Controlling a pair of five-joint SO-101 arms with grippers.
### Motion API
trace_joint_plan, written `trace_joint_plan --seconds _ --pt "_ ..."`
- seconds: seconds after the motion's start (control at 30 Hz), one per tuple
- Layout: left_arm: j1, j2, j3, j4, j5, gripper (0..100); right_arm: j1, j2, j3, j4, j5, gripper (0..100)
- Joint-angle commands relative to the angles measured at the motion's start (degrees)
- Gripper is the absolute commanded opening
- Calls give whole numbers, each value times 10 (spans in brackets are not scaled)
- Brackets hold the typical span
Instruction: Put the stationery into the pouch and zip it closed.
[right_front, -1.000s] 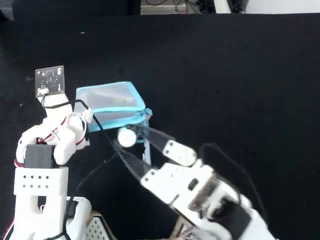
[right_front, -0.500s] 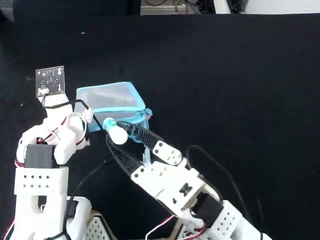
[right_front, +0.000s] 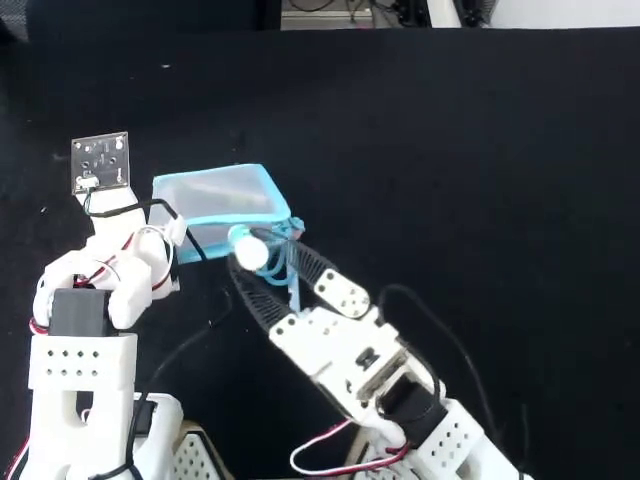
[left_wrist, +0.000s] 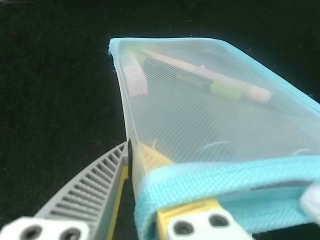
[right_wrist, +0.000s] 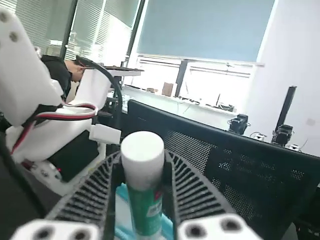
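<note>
1. Right arm (right_front: 370, 370): it stands nearest, at the table's front edge, and extends diagonally toward the pouch.
2. Right gripper (right_front: 262, 268): the jaws are clamped on a glue stick (right_front: 250, 250). In the right wrist view the right gripper (right_wrist: 142, 159) holds the glue stick (right_wrist: 143, 192) by its green-labelled body between the two ribbed fingers (right_wrist: 95, 187). The white cap projects beyond the fingertips.
3. Glue stick position: the cap is at the near edge of the pouch (right_front: 215, 195), against the turquoise zipper band, toward the pouch's right corner. The stick is outside the pouch.
4. Left arm (right_front: 110, 280): it stands beside the right arm, with its wrist at the pouch's near left corner.
5. Left gripper (left_wrist: 136, 150): the jaws are closed on the pouch (left_wrist: 200, 115) at its zipper edge. The grey ribbed finger lies outside the mesh wall and the yellow-padded finger lies on the other side of it.
6. Pouch: translucent white mesh with turquoise trim, held up off the black table (right_front: 480, 180) by the left gripper.
7. Pouch contents, visible through the mesh: a white pen with a pale green section (left_wrist: 215, 82) and a small white block (left_wrist: 135, 80), close to each other toward the far end.
8. A small square circuit board (right_front: 100, 160) sits on the left arm, beyond the wrist and beside the pouch's far left corner.
</note>
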Motion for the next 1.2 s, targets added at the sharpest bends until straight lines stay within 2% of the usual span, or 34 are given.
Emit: trace_joint_plan --seconds 0.0,0.2,0.33,0.47,0.73,1.07,1.17 --pt "0 -1 -7 1 1 30 22 -43 -2 4 -35 11" --pt "0 -1 -7 1 1 30 23 -42 -7 5 -40 11" --pt "0 -1 -7 1 1 30 37 -22 -74 36 -43 11" --pt "0 -1 -7 0 1 30 34 67 -155 89 -55 11" --pt "-3 -1 -5 1 1 30 33 248 -200 72 -148 11" --pt "-1 -1 -5 1 1 30 32 169 -219 73 -152 11" --pt "-1 -1 -5 1 1 30 3 151 -218 74 -149 11"
